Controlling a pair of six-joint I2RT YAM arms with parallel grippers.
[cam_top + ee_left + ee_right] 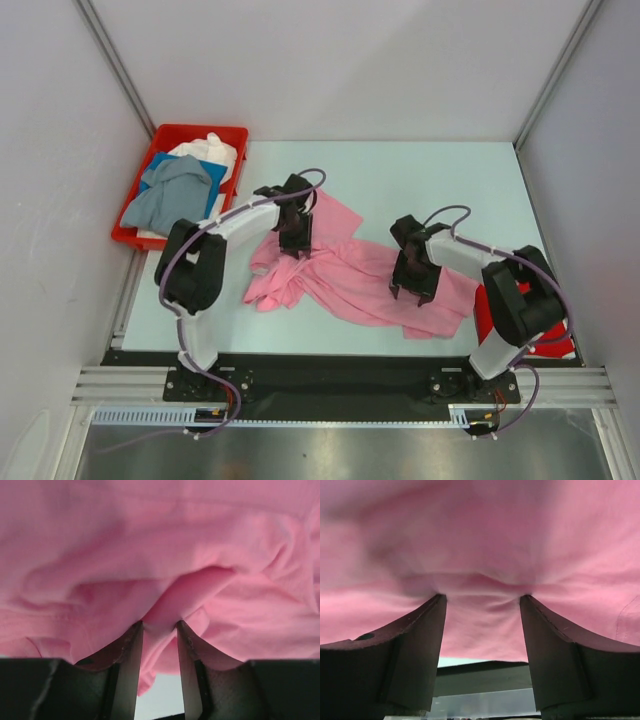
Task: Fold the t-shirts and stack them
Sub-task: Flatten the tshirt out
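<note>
Fingers (127,670) of the left gripper (294,245) are part open around a raised fold of the light pink soft-cloth t-shirt (350,275), which is lying crumpled mid-table. The right gripper (412,291) is standing part open, tips pressing the same cloth without gripping it. A red plastic bin (200,128) at the far-left corner is holding a grey-blue shirt (168,197) and a white shirt (212,150) — close together. A red shirt (555,346) is lying at the right edge, partly under the right arm. Pale green tabletop (430,180) is showing beyond — up to the white back wall (340,60).
</note>
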